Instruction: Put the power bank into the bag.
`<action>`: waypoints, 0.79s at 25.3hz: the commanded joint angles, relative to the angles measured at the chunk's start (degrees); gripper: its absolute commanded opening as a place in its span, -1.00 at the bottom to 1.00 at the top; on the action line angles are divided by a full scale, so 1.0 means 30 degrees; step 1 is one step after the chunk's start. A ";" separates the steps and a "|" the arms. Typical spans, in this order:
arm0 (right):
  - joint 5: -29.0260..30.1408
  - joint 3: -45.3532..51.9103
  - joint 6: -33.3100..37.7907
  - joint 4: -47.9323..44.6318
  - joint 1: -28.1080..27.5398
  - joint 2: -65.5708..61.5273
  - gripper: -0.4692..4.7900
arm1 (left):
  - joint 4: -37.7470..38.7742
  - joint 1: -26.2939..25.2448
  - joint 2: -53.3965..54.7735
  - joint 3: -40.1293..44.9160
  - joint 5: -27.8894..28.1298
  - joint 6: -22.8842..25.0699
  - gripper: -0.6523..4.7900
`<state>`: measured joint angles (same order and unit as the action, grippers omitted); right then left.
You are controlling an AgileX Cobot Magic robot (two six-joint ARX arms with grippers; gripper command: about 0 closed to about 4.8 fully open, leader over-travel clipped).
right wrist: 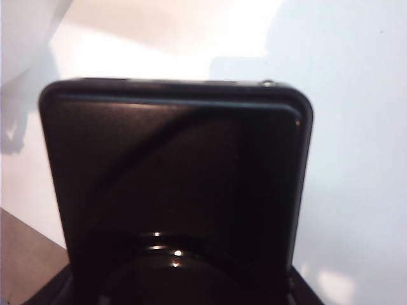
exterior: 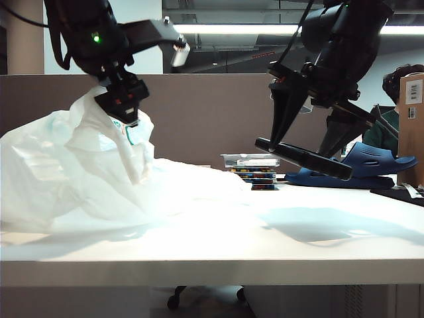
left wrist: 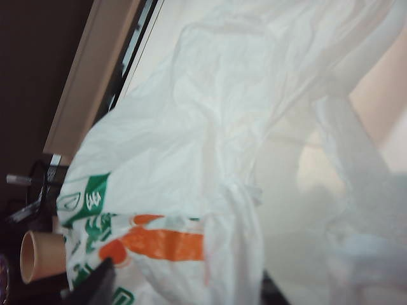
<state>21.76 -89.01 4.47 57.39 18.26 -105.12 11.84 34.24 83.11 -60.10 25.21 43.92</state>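
Observation:
The white translucent bag [exterior: 79, 172] lies heaped on the left of the table and rises to a peak at my left gripper [exterior: 126, 112]. In the left wrist view the bag [left wrist: 210, 146] shows its green and orange print. A fold of it lies between the dark fingers [left wrist: 95, 286] of the left gripper [left wrist: 181, 292], whose jaws stand apart. My right gripper [exterior: 281, 142] hangs above the table's right half, shut on the black power bank [exterior: 305, 159], which slopes down to the right. The power bank [right wrist: 178, 184] fills the right wrist view and hides the right gripper [right wrist: 184, 289] between its edges.
Dark blue sandals [exterior: 361, 165] and a stack of flat cases [exterior: 252, 169] sit at the back right. A cardboard box [exterior: 412, 126] stands at the right edge. A brown partition runs behind the table. A paper cup [left wrist: 38, 257] stands beyond the bag.

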 commanded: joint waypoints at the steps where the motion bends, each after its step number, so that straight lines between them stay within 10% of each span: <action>1: 0.0226 -0.0153 -0.0066 -0.0182 0.0015 0.0197 -0.06 | -0.0073 -0.0277 0.0255 -0.0044 0.0903 -0.0073 -0.10; 3: 0.0226 -0.0153 -0.0066 -0.0160 0.0015 0.0197 -0.06 | -0.0087 -0.0357 0.0284 -0.0044 0.0867 -0.0080 -0.77; 20: 0.1792 -0.0153 -0.0699 0.0240 0.0692 0.0197 -0.06 | -0.1282 -0.0342 0.0262 -0.0138 -0.8196 -0.2375 -0.78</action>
<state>26.13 -88.99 2.90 58.63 19.62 -105.12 9.65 33.15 84.18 -60.10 3.14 37.98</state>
